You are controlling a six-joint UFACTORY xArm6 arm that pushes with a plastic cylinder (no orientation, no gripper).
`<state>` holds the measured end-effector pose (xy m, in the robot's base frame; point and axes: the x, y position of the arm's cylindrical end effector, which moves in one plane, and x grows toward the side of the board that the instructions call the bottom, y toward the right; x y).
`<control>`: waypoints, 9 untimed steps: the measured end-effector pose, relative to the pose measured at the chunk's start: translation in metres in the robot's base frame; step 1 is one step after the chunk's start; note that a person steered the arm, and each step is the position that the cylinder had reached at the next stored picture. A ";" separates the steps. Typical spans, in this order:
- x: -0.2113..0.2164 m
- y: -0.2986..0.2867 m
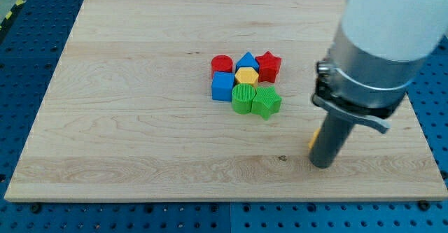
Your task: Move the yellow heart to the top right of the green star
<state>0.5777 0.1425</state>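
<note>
**Rod at the desk's right, block cluster at centre**

My tip [322, 165] rests on the wooden desk [126, 121] toward the view's right, well apart from the cluster of blocks and below-right of it. The arm carries no jaws, only the dark rod, so it has hold of nothing. A sliver of yellow [314, 139] shows just beside the rod's left edge; it may be the yellow heart, but the rod hides most of it and the shape cannot be made out.

7 blocks sit packed together near the desk's centre. The green star [267, 101] is at the cluster's lower right, touching the green cylinder [243, 99] to its left. Above those 2 lies the yellow hexagon [246, 76]. The red star [268, 66] sits at the upper right, the blue triangle [247, 61] beside it, the red cylinder [222, 65] at the upper left, and the blue cube [222, 86] below that.
</note>
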 end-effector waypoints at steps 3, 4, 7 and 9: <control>0.012 0.044; 0.004 0.029; -0.034 0.009; -0.048 0.031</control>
<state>0.5292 0.1736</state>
